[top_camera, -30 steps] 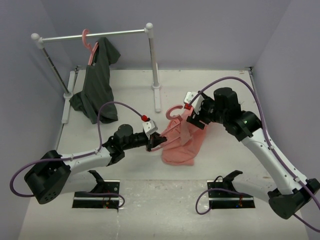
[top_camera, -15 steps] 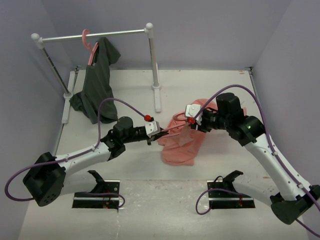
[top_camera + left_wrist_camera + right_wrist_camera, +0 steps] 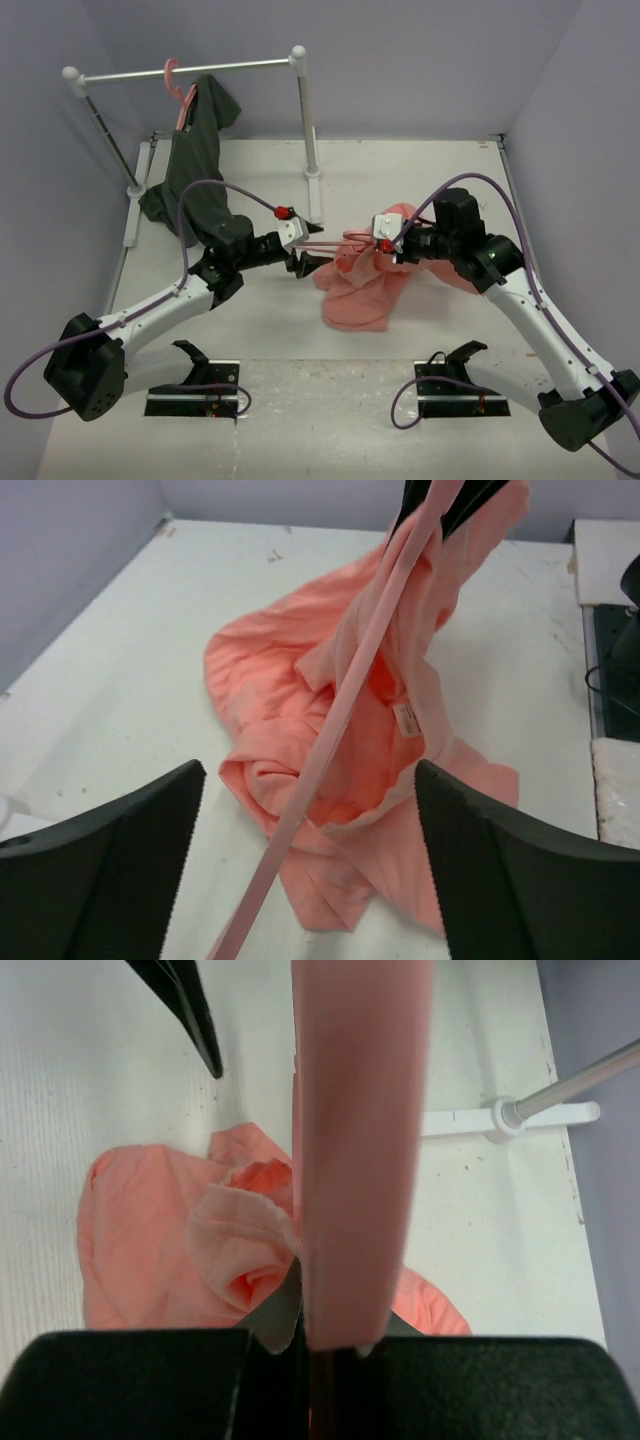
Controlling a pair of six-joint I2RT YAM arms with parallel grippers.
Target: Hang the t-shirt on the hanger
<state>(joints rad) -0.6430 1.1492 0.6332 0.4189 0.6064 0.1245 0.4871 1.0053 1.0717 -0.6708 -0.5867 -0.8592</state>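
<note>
Left gripper [image 3: 310, 780]: 2 fingers spread wide, gripping nothing. Hanger [image 3: 350, 695] bar runs through gap between them, no contact visible. Right gripper [image 3: 330, 1345]: jaws clamped on far end of hanger, holding it tilted above table [image 3: 120, 650]. T-shirt [image 3: 270, 680]: crumpled on table beneath hanger, between 2 grippers, 1 fold drawn up against bar near right gripper.

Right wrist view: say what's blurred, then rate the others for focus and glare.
Right wrist: the hanger fills the centre, blurred from closeness; t-shirt behind is sharper. Left wrist: t-shirt crisp, fingers dark. Top: even light, soft shadows.
</note>
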